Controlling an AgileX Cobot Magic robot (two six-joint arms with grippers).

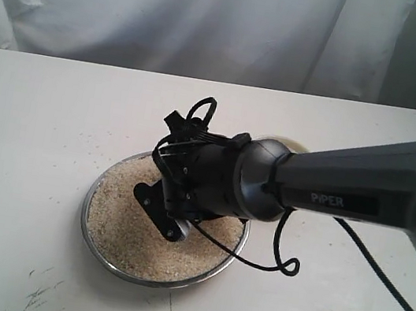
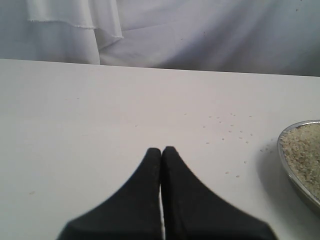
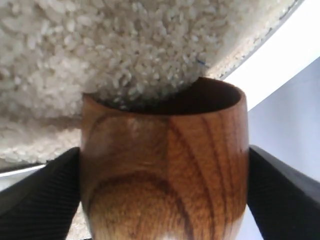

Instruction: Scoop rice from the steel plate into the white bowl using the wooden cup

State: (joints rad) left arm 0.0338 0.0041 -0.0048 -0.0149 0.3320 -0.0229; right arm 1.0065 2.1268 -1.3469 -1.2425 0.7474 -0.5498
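Backdrop: white curtain [image 1: 176, 14] behind a white table [image 1: 29, 173]; nothing else in my feeds.

1. Right arm [image 1: 361, 197]. It reaches in from the right and down over the plate, blocking much of my exterior view.
2. Plate [image 1: 85, 211]. Steel, mid-table, just in front of the bowl.
3. Rice [image 1: 125, 221]. It fills the plate almost to the rim, so I judge most remains to move.
4. Bowl [image 1: 296, 145]. I see only a cream sliver of rim behind the arm; contents hidden, and I cannot say whether any rice has arrived.
5. Cup [image 3: 165, 150]. Tipped over, mouth pressed into the rice, grains at its lip.
6. Right gripper [image 3: 164, 200]. Jaws spread wide and clamped on the cup's sides.
7. Left gripper [image 2: 161, 152]. Jaws together, empty, over bare table near the plate.
8. Stray grains [image 2: 230, 130]. Scattered on the table beside the plate.

Status, as I read it: scooping now; lift, carry and pour remain.
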